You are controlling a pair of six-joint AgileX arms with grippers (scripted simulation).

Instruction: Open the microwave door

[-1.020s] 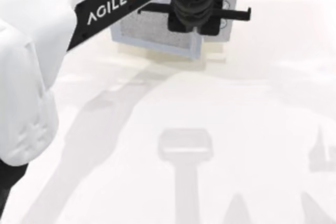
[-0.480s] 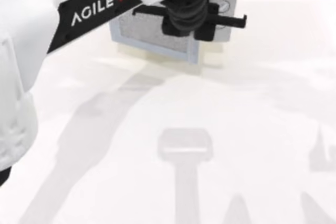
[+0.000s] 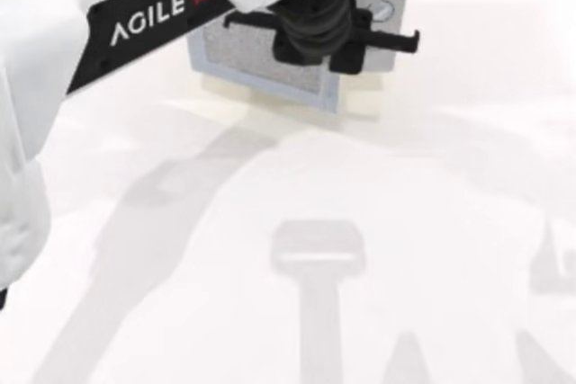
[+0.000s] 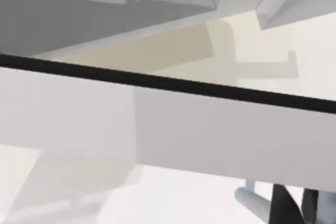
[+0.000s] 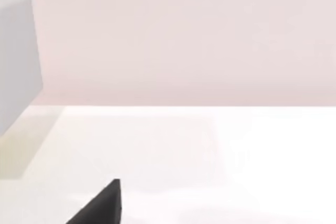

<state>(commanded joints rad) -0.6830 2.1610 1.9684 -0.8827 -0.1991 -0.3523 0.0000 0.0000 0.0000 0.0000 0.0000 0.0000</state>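
The microwave (image 3: 297, 47) is sitting at twelve o'clock on the table (image 3: 432, 186), its door (image 3: 261, 65) angling slightly outward. The left gripper (image 3: 315, 29) is hanging over the door's right edge, toward the control panel (image 3: 382, 33) at its three o'clock — whether its claw is wide, narrow or clamped, I cannot tell. The right arm is lying outside the top view — only a dark tip (image 5: 102, 205) shows in its wrist view.

A light grey microwave (image 3: 382, 38) with a speckled mesh-patterned microwave door (image 3: 261, 60) sits on a pale cream worktop (image 3: 432, 222); over the microwave, a white left arm (image 3: 81, 33) carries a black, white-lettered band.
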